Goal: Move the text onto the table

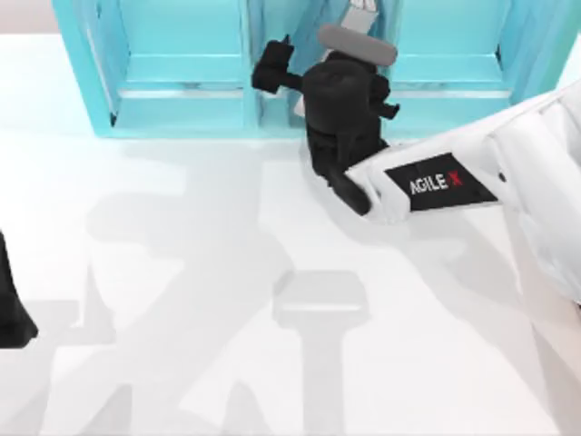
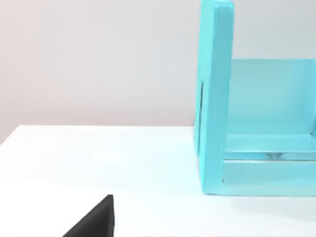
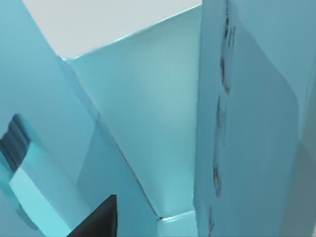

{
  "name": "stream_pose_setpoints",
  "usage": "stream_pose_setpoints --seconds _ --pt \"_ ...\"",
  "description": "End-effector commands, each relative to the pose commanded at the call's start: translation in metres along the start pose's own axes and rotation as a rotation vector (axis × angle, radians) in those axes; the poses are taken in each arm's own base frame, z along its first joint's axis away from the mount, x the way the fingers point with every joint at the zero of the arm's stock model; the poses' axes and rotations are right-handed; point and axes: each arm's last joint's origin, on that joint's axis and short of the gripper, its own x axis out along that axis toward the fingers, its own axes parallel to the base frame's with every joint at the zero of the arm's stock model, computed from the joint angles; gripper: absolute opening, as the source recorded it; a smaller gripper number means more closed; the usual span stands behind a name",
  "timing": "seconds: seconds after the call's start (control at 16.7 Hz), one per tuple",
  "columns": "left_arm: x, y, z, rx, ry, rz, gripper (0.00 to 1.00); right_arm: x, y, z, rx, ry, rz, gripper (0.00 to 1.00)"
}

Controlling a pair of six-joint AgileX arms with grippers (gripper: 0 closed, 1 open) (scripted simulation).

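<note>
The right gripper reaches into the turquoise shelf at upper centre; its grip can't be told. The left arm sits parked at the white desk's left edge.

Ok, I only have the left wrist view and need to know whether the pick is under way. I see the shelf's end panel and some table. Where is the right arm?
Observer: The right arm comes in from the top view's right, and the right gripper is inside the middle bay of the turquoise shelf unit.
Operator: Is the book out on the table?
Observer: Not yet. The table in front of the shelf carries just the arms' shadows.
Operator: And my own arm?
Observer: The left gripper sits at the top view's left edge, over the table, well away from the shelf.
</note>
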Motion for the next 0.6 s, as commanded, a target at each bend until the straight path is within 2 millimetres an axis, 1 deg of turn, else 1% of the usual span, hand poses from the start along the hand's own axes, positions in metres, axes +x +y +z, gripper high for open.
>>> stream_pose_setpoints --seconds 0.06,0.6 --pt "0.0000 0.0000 0.0000 0.000 0.000 0.000 1.00 0.0000 0.0000 0.0000 0.000 0.000 0.000 1.00" --pt "0.0000 0.0000 0.0000 0.000 0.000 0.000 1.00 0.0000 0.0000 0.0000 0.000 0.000 0.000 0.32"
